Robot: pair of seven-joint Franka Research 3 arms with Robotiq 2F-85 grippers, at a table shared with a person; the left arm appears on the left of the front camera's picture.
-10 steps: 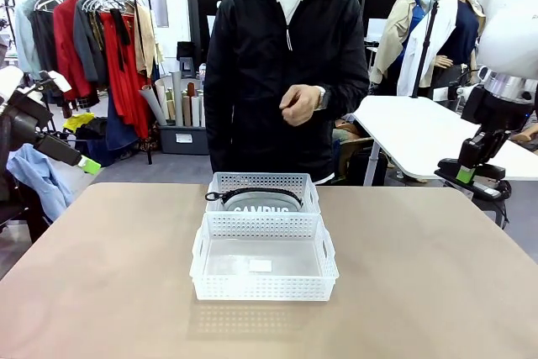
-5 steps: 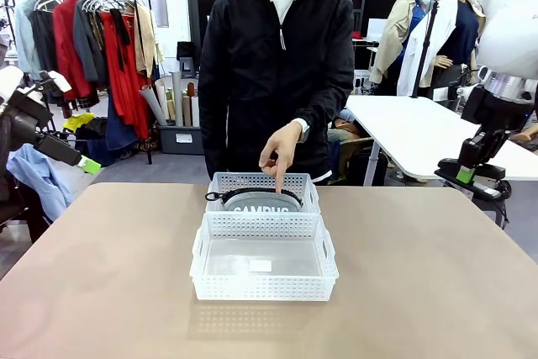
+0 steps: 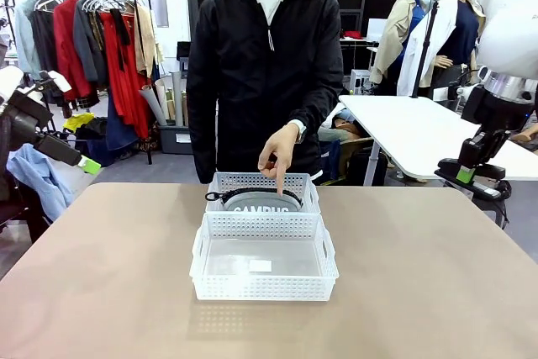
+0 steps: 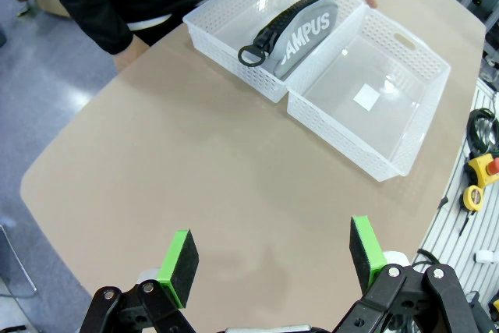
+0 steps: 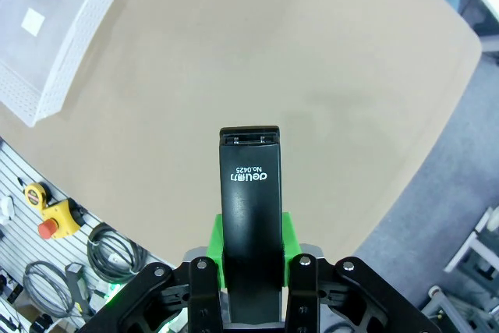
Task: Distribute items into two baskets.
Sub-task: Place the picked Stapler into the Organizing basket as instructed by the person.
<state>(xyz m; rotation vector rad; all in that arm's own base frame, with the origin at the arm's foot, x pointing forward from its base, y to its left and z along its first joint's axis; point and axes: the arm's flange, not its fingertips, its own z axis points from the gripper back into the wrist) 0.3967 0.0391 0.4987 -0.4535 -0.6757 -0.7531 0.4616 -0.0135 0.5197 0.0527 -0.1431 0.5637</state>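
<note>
Well: left gripper [image 4: 271, 259] released, jaws wide, hovering over bare table [image 4: 195, 185] edge; nothing between it and baskets ahead. Far basket [image 3: 225, 182] holds pouch [image 3: 262, 205]; person's hand [image 3: 277, 150] points finger down into it. Near basket [image 3: 220, 283] touching it, no item inside. Right gripper [image 5: 251, 251] clenched on stapler [image 5: 250, 216], well off to baskets' right.
</note>
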